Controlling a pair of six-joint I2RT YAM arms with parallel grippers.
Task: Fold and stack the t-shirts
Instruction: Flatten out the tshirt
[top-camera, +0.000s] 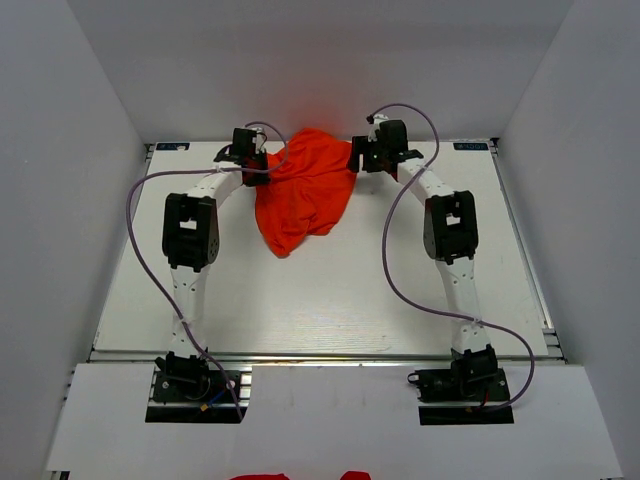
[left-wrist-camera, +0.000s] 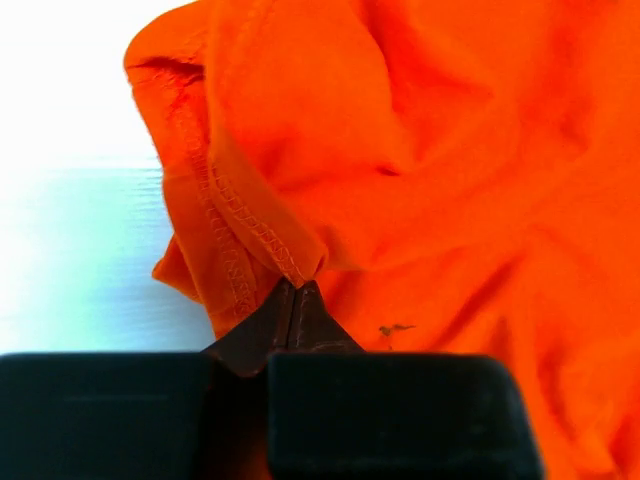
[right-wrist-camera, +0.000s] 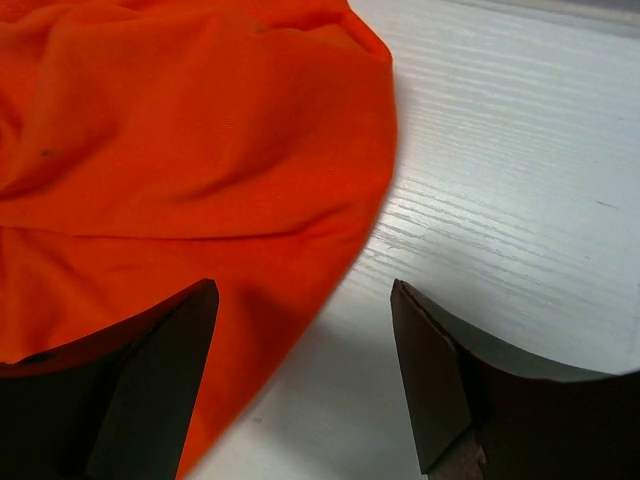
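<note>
T-shirt (top-camera: 300, 190), thin crumpled orange cloth, stitched hem pinched in left hand (left-wrist-camera: 297, 290), right hand (right-wrist-camera: 303, 292) wide

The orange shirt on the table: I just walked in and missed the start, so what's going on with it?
Two robot arms are working on a crumpled orange t-shirt at the far side of the table. The left gripper has its jaws pinched shut on a stitched hem. The right gripper stands over the opposite edge, jaws open, holding nothing.
</note>
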